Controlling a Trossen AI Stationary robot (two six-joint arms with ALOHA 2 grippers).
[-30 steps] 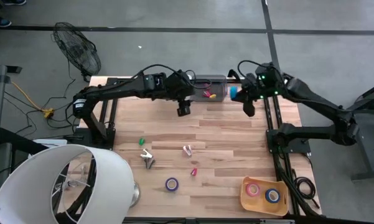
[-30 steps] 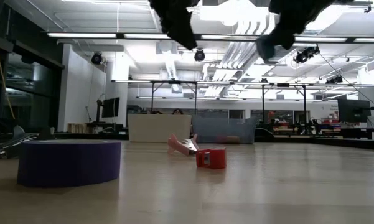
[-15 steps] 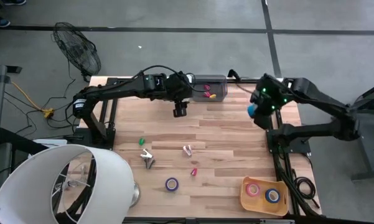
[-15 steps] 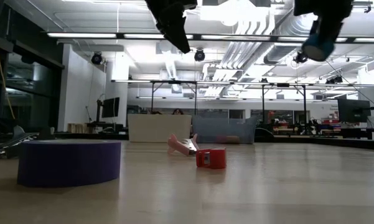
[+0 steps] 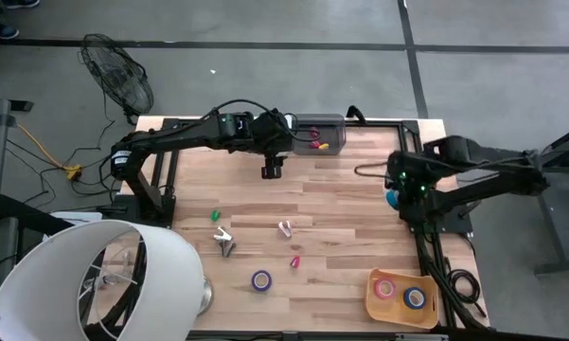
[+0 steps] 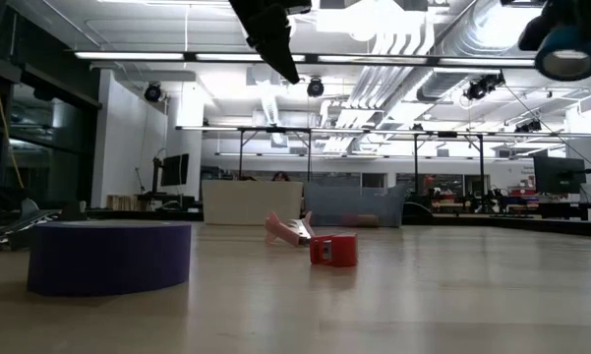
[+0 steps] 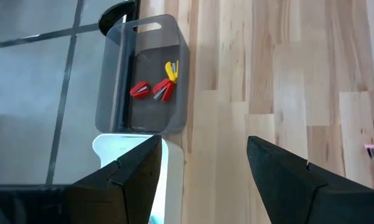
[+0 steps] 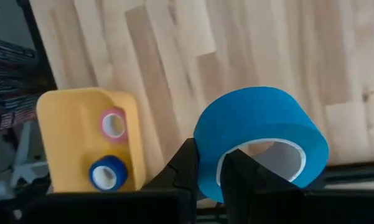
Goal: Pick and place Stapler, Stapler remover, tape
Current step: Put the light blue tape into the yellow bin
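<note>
You are carrying one blue tape roll point(image 8: 261, 140) pinched through its wall in the right gripper point(image 8: 205, 171) above the bench's right edge, heading, seemingly, for the yellow tray point(image 8: 65, 140), while the left gripper point(image 7: 202, 168) is hovering spread near the grey bin point(image 7: 146, 74).

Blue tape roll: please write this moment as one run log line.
right gripper: shut on blue tape roll, above table's right edge | yellow tray: holds pink and blue rolls | left gripper: open, near grey bin
</note>
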